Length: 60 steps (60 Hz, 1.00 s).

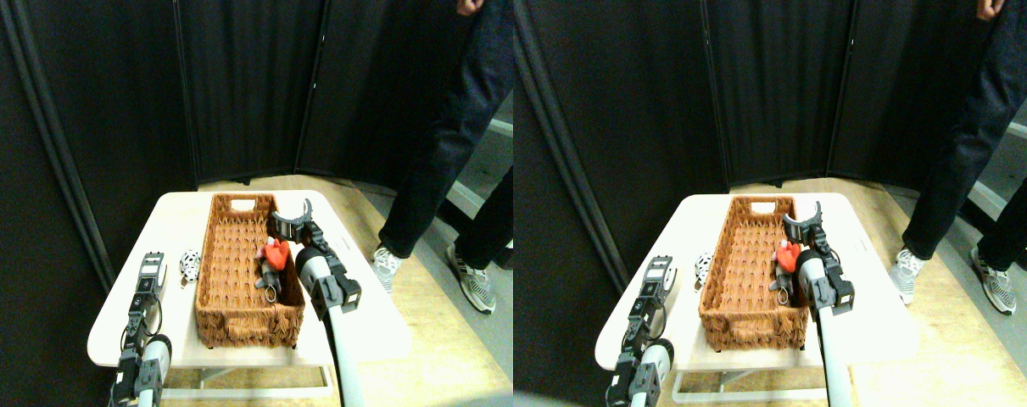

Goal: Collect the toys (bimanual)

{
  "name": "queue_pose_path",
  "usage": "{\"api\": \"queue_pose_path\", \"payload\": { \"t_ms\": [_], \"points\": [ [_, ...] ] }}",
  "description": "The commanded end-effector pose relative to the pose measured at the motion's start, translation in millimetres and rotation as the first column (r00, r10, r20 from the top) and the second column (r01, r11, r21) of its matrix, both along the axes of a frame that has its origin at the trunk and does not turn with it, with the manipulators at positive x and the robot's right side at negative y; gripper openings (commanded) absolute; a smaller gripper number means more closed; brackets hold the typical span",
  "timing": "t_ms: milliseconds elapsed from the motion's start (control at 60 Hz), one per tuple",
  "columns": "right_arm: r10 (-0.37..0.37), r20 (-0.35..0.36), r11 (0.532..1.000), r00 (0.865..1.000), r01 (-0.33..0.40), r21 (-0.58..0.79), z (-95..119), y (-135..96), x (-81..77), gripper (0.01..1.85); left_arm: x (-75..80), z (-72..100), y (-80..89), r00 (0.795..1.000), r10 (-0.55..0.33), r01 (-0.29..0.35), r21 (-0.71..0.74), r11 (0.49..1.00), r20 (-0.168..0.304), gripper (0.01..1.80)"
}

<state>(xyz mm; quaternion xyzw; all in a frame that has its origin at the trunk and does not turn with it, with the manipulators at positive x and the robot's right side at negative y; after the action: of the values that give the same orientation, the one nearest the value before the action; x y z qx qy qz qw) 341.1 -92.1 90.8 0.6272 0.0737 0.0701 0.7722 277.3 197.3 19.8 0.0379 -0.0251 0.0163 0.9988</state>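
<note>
Toys: one spotted toy (190, 264) on the table (174, 216), a red heart toy (276, 252) and a grey toy (269, 273) in the basket (233, 254).

From left to right: the left gripper (153, 264) rests low on the white table, and whether its jaws are apart or closed cannot be told; the black-and-white spotted toy lies just beside it at its 3 o'clock, against the basket's left wall. Inside the brown woven basket, by its right wall, the red heart sits on top of the grey toy. The right gripper (297, 216) hangs over the basket's right rim with its jaws spread wide and nothing between them; the heart lies close at its 7 o'clock, apart from the jaws. A person's dark trouser legs (445, 136) and striped shoes (471, 284) stand on the floor at the table's 2 o'clock.
</note>
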Motion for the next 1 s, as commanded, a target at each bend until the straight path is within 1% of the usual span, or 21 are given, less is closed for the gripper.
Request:
{"api": "queue_pose_path", "payload": {
  "t_ms": [17, 33, 67, 117, 200, 217, 250, 350, 450, 517, 650, 717, 733, 750, 767, 800, 850, 883, 917, 950, 1000],
  "points": [
    [-0.087, 0.084, 0.996, 0.993, 0.086, 0.013, 10, -20, 2.0, 0.77, 2.9, 14.8, -4.7, 0.999, -0.014, 0.014, 0.004, 1.0, 0.049, 0.22],
    [-0.087, 0.084, 0.996, 0.993, 0.086, 0.013, 10, -20, 2.0, 0.77, 2.9, 14.8, -4.7, 0.999, -0.014, 0.014, 0.004, 1.0, 0.049, 0.22],
    [-0.11, 0.101, 0.993, 0.989, 0.113, -0.028, 11, -32, 1.4, 0.81, 5.0, 16.4, -5.1, 0.998, -0.028, 0.028, 0.001, 1.0, 0.055, 0.21],
    [-0.147, 0.118, 0.988, 0.982, 0.151, -0.03, 11, -46, 0.6, 0.82, 7.0, 17.4, -6.0, 0.998, -0.034, 0.035, -0.009, 0.999, 0.059, 0.22],
    [-0.167, 0.12, 0.985, 0.979, 0.17, -0.01, 10, -60, 0.7, 0.85, 8.3, 17.9, -8.2, 0.997, -0.036, 0.037, -0.022, 0.999, 0.063, 0.23],
    [-0.214, 0.113, 0.976, 0.97, 0.216, -0.005, 9, -68, -0.1, 0.86, 9.9, 17.2, -10.0, 0.996, -0.043, 0.046, -0.036, 0.998, 0.077, 0.24],
    [-0.221, 0.113, 0.974, 0.969, 0.225, -0.018, 7, -73, -1.3, 0.85, 11.3, 16.7, -11.4, 0.995, -0.05, 0.053, -0.037, 0.998, 0.091, 0.26],
    [-0.236, 0.104, 0.971, 0.966, 0.239, -0.025, 2, -81, -3.8, 0.83, 13.3, 16.7, -14.5, 0.994, -0.036, 0.043, -0.061, 0.997, 0.103, 0.3],
    [-0.266, 0.096, 0.963, 0.959, 0.268, -0.016, -5, -85, -6.1, 0.81, 15.4, 17.3, -18.2, 0.991, -0.009, 0.022, -0.095, 0.995, 0.134, 0.39],
    [-0.267, 0.089, 0.963, 0.96, 0.269, -0.006, -11, -87, -7.2, 0.81, 17.3, 17.6, -21.6, 0.984, 0.031, -0.001, -0.174, 0.985, 0.173, 0.47],
    [-0.27, 0.085, 0.963, 0.959, 0.271, -0.002, -16, -87, -7.7, 0.74, 20.1, 14.5, -23.2, 0.979, 0.076, -0.019, -0.29, 0.957, 0.187, 0.54],
    [-0.262, 0.084, 0.964, 0.961, 0.265, -0.021, -19, -86, -7.7, 0.73, 20.8, 12.2, -20.2, 0.975, 0.149, -0.057, -0.469, 0.881, 0.162, 0.55],
    [-0.262, 0.084, 0.964, 0.961, 0.265, -0.021, -19, -86, -7.7, 0.73, 20.8, 12.2, -20.2, 0.975, 0.149, -0.057, -0.469, 0.881, 0.162, 0.55],
    [-0.261, 0.087, 0.964, 0.961, 0.264, -0.018, -21, -86, -7.0, 0.71, 20.7, 10.9, -17.9, 0.974, 0.184, -0.079, -0.559, 0.825, 0.134, 0.58],
    [-0.261, 0.087, 0.964, 0.961, 0.264, -0.018, -21, -86, -7.0, 0.71, 20.7, 10.9, -17.9, 0.974, 0.184, -0.079, -0.559, 0.825, 0.134, 0.58],
    [-0.263, 0.081, 0.964, 0.961, 0.265, -0.016, -23, -85, -6.9, 0.7, 22.5, 7.5, -12.3, 0.975, 0.198, -0.085, -0.656, 0.75, 0.101, 0.63],
    [-0.269, 0.082, 0.961, 0.96, 0.273, -0.038, -24, -85, -6.8, 0.7, 24.3, 5.1, -6.9, 0.975, 0.212, -0.102, -0.727, 0.679, 0.061, 0.65],
    [-0.27, 0.082, 0.96, 0.959, 0.275, -0.056, -25, -85, -6.0, 0.73, 26.3, 2.3, -1.2, 0.979, 0.202, -0.106, -0.744, 0.659, 0.039, 0.65],
    [-0.272, 0.081, 0.96, 0.959, 0.277, -0.053, -26, -85, -5.8, 0.72, 26.6, 1.7, -0.1, 0.978, 0.203, -0.108, -0.752, 0.651, 0.035, 0.65],
    [-0.278, 0.076, 0.958, 0.957, 0.282, -0.048, -26, -84, -5.8, 0.68, 27.4, -0.3, 3.3, 0.974, 0.225, -0.123, -0.792, 0.599, 0.02, 0.63],
    [-0.275, 0.073, 0.959, 0.959, 0.279, -0.043, -27, -84, -4.9, 0.71, 26.9, -1.8, 6.6, 0.97, 0.242, -0.126, -0.82, 0.559, 0.015, 0.58]
  ]
}}
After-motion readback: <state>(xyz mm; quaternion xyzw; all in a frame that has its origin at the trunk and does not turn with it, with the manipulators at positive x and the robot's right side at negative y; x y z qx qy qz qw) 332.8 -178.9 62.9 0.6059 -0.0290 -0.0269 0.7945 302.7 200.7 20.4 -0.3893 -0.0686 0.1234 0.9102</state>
